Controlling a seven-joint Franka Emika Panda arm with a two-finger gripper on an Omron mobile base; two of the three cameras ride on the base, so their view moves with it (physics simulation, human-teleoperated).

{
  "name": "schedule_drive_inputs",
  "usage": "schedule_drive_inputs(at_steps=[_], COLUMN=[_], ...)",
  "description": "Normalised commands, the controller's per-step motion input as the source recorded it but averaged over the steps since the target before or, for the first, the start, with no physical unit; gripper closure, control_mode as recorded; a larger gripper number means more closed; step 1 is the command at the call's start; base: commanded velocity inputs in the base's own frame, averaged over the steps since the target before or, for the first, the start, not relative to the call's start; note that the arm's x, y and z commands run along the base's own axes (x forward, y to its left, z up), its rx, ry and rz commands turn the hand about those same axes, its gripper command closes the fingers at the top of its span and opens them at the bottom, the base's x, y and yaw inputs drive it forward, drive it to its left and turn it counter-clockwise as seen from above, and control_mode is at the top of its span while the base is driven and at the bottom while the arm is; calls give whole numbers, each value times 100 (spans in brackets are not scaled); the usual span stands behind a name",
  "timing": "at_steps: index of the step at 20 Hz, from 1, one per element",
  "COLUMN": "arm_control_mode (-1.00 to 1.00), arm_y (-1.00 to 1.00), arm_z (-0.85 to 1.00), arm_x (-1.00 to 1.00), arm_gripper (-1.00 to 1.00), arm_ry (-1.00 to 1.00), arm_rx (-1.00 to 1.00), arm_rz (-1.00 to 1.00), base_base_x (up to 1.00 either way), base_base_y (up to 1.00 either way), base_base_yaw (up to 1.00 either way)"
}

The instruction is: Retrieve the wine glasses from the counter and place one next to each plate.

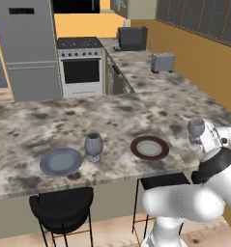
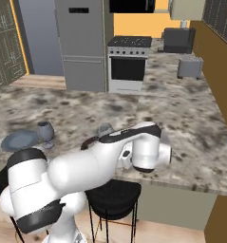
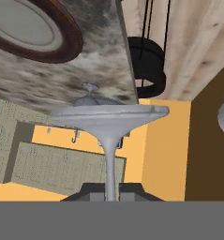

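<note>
On the stone bar top (image 1: pixel 25 130) lie a blue-grey plate (image 1: pixel 61 161) and a brown-rimmed plate (image 1: pixel 149 147). The dark grey goblet (image 1: pixel 93 146) stands upright between them, close to the blue-grey plate. My gripper (image 1: pixel 198 143) is shut on the stem of the paler, slimmer wine glass (image 1: pixel 195 128), upright to the right of the brown-rimmed plate, well short of the bar's right end. In the hand view my gripper (image 3: pixel 111 190) pinches the stem of that wine glass (image 3: pixel 108 115), with the brown-rimmed plate (image 3: pixel 33 33) beyond. From the right, my arm partly hides the pale glass (image 2: pixel 104 129); the goblet (image 2: pixel 45 132) and blue-grey plate (image 2: pixel 19 140) sit left.
The counter (image 1: pixel 184 91) runs back along the right wall with a toaster (image 1: pixel 163 61) on it. A stove (image 1: pixel 79 65) and fridge (image 1: pixel 27 48) stand behind the bar. Two black stools (image 1: pixel 61 207) (image 1: pixel 160 181) sit under the bar's near edge.
</note>
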Motion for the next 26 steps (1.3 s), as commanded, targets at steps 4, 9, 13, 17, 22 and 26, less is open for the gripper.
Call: schedule_drive_inputs(at_steps=[4, 9, 13, 17, 22, 26], arm_control_mode=[-100, -100, -100, -100, -100, -100], arm_y=[-25, -17, -3, 1, 2, 0], arm_z=[-7, -6, -8, -17, -26, -21], arm_x=[48, 51, 44, 39, 36, 1], arm_gripper=[100, 100, 100, 100, 100, 100], arm_ry=[2, 0, 0, 6, 12, 10], arm_rx=[6, 2, 0, -1, -1, 3], arm_rz=[8, 8, 2, 0, 0, 0], base_base_x=[0, 0, 0, 0, 0, 0], base_base_y=[0, 0, 0, 0, 0, 0], base_base_yaw=[0, 0, 0, 0, 0, 0])
